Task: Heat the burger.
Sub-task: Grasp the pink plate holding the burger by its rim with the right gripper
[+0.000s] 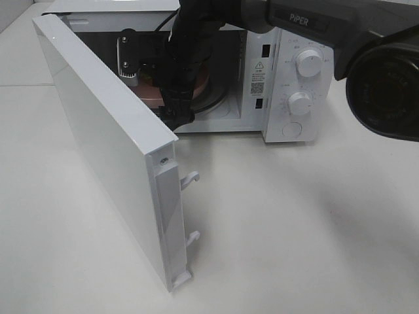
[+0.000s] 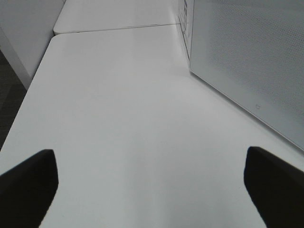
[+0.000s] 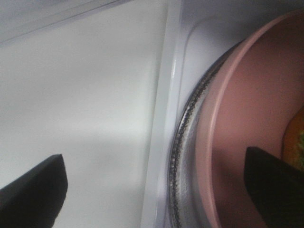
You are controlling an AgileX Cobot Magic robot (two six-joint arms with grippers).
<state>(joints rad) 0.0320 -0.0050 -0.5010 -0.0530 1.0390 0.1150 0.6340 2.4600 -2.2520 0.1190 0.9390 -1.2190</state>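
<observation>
Reaching into the microwave (image 1: 288, 78) at the upper middle of the high view, the right gripper (image 3: 154, 190) stands wide, holding nothing, at the edge of the plate (image 3: 247, 118) where the burger (image 3: 295, 142) sits. The left gripper (image 2: 152, 190), also wide, hovers over the table (image 2: 118, 95).

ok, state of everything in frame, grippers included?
door, open wide
plate, in the microwave, on the turntable
burger, on the plate, only an edge shows
left gripper, open, empty, over the table
right gripper, open, empty, at the microwave's mouth, by the plate's rim
knobs, setting unreadable
</observation>
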